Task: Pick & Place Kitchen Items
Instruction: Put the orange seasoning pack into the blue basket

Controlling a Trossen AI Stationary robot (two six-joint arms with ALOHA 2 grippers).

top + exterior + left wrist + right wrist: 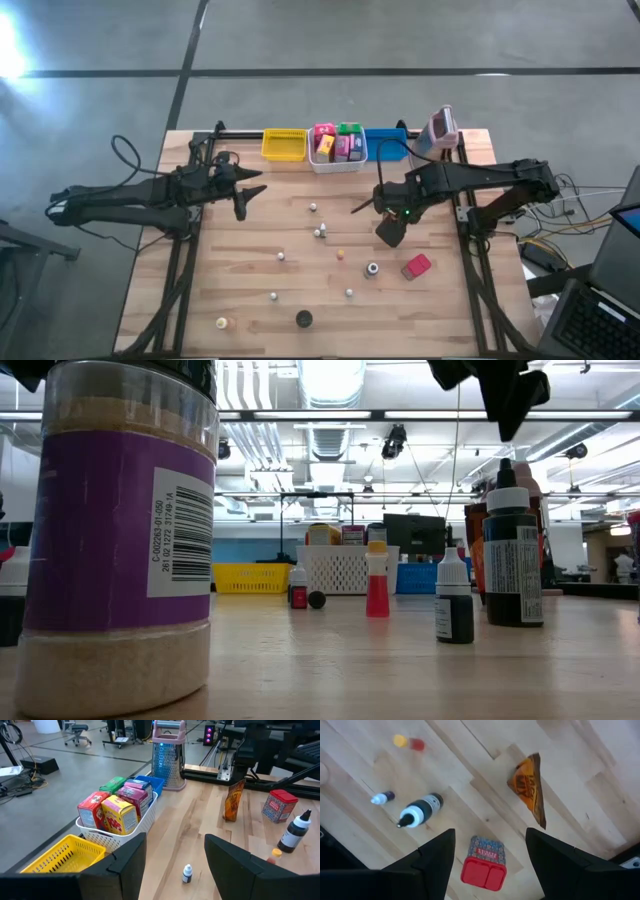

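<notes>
A brown-orange packet stands upright on its lower end on the table, right under my right gripper. That gripper points down, and in its wrist view the fingers are open with the packet lying beyond one fingertip, not between them. A red box, a black bottle and small dropper bottles rest on the wood. Several coloured packets stand in the white basket. My left gripper hovers open at the table's left. My right gripper stands over the packet's top end, fingers pointing down. I cannot tell whether a fingertip touches it. The packet's lower end rests on the table.
A yellow bin, the white basket and a blue bin line the far edge, with a pink-grey grater beside them. A large purple-labelled jar stands near the front edge. Small bottles and caps are scattered over the middle.
</notes>
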